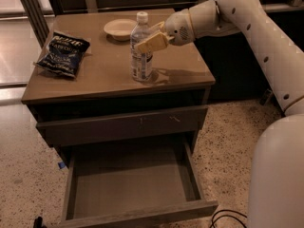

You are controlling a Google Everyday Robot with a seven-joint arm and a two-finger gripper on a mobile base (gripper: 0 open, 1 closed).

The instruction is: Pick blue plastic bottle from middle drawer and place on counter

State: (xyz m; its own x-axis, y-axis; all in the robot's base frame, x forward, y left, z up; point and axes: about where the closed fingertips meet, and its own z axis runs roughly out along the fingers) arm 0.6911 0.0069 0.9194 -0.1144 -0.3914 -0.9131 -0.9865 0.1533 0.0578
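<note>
Cream pincer [145, 44] at bottle [140, 68], hiding its shoulder

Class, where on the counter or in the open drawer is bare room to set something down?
Free: counter front strip, patch between snack bag and blue plastic bottle, middle drawer floor. Crowded: back right, around dish, bottle and claw.

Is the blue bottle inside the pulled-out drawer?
No, the blue plastic bottle stands upright on the counter with the gripper at its upper half; the middle drawer is bare inside.
</note>
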